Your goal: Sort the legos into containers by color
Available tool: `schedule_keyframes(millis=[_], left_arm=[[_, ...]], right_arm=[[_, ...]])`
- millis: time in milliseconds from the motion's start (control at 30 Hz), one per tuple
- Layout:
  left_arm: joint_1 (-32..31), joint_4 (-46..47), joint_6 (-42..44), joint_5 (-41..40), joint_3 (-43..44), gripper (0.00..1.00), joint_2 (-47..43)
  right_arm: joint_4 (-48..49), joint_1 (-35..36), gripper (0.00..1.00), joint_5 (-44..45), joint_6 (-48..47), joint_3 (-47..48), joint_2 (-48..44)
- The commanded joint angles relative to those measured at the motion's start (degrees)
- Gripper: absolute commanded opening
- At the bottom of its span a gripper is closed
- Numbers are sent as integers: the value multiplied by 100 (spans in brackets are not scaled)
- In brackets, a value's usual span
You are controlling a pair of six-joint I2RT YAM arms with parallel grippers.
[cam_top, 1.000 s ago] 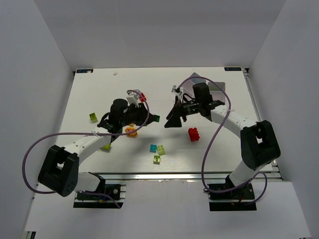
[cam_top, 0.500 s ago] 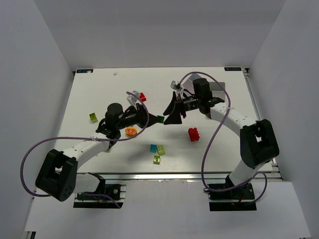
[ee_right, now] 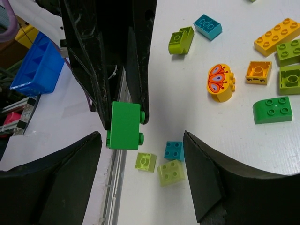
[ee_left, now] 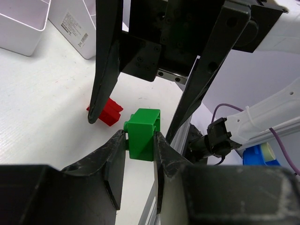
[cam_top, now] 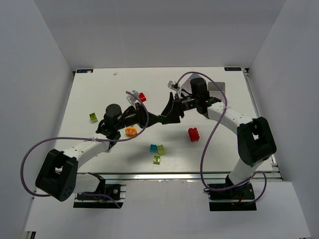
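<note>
Left fingers (ee_left: 115, 157) pinch a green brick (ee_left: 143, 133) above the table (ee_left: 47, 93); right fingers (ee_left: 105, 70) spread at its 10 and 2 o'clock, likely for handover.

White table (cam_top: 99, 94); blue bin (ee_right: 37, 70) beyond its edge rail (cam_top: 174, 175).

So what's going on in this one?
It looks like a mid-air handover. The left gripper holds a green brick above the table. The right gripper has its jaws open on either side of the brick and is not gripping it. A red brick and an orange butterfly piece lie loose on the table, among others. The white trays stand on the table too.
</note>
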Motion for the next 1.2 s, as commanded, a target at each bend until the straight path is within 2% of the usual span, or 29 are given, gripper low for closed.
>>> schedule_keyframes(millis=[0, 133, 233, 333, 467, 533, 633, 667, 833, 1033, 1167], left_arm=[[20, 219, -35, 132, -50, 14, -184], [20, 236, -52, 132, -50, 14, -167], [20, 245, -52, 106, -50, 14, -175], [20, 263, -61, 88, -42, 14, -158], [20, 254, -61, 62, -33, 15, -140], [20, 228, -35, 18, -33, 15, -158], [20, 88, 26, -70, 11, 22, -175], [29, 35, 53, -114, 28, 31, -184], [29, -404, 290, -614, 90, 59, -421], [108, -747, 326, -922, 134, 74, -693], [195, -967, 317, -1176, 117, 76, -869]], right_arm=[[458, 27, 74, -269, 230, 261, 24], [581, 35, 67, -339, 345, 278, 76], [581, 53, 56, -418, 398, 287, 120], [573, 62, 46, -532, 424, 287, 147], [467, 62, 23, -655, 354, 305, 156], [318, 62, 18, -699, 240, 340, 156], [230, 62, 7, -699, 170, 340, 121], [204, 62, 6, -691, 143, 349, 94], [-199, 53, 0, -568, -164, 401, 6], [-1132, 9, 0, 63, -1218, 516, -108], [-1589, -149, 0, 460, -1702, 551, -152]])
